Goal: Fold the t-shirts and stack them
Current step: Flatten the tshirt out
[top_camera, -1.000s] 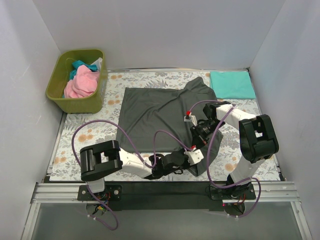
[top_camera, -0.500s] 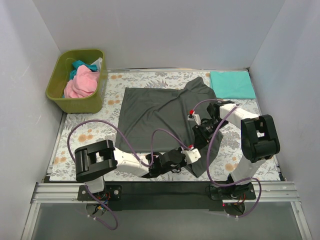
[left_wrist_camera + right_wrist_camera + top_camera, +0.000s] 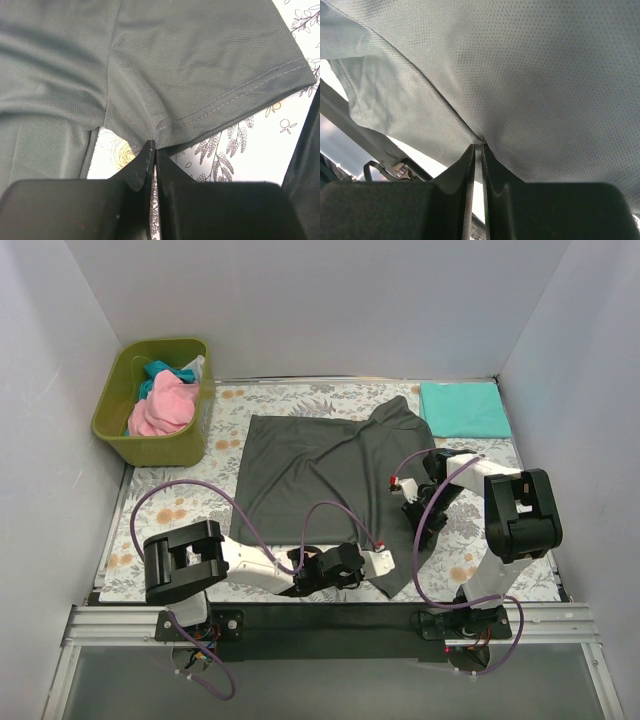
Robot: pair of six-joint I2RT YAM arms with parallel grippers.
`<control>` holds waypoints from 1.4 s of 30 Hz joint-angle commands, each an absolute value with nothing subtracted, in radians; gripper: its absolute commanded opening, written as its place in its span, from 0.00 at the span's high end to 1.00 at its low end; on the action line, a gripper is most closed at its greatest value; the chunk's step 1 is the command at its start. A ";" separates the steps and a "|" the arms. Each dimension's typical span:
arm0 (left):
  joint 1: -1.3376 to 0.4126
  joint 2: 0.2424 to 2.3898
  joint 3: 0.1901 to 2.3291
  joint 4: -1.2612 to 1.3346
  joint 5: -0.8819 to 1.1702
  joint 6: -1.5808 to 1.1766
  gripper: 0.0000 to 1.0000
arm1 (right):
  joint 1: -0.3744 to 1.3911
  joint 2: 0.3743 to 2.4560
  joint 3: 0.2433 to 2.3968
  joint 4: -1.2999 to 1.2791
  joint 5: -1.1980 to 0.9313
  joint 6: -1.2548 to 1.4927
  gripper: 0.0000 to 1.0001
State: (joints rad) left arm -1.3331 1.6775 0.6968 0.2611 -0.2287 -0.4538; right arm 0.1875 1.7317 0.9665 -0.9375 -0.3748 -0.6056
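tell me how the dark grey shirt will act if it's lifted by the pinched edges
Likely floppy: the dark grey shirt wrinkles and drapes away from the shut left gripper and right gripper. Probably light, since its thin mesh weave bunches up at such small pinches. It may well sag between the two holds rather than stay flat.

Teal shirt [image 3: 153, 370] mostly buried under pink shirt [image 3: 165, 405], white item [image 3: 196, 364] possibly cloth

Reaching low and rightward with left arm [image 3: 250, 565], left pincer [image 3: 154, 146] clamped on shirt [image 3: 200, 65] hem. Bent inward with right arm [image 3: 515, 515], right pincer [image 3: 478, 148] pinching shirt too.
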 commanded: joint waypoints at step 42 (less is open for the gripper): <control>-0.287 1.189 0.446 -0.609 0.121 -0.061 0.64 | 0.195 1.723 0.963 -0.847 -0.087 -0.736 0.81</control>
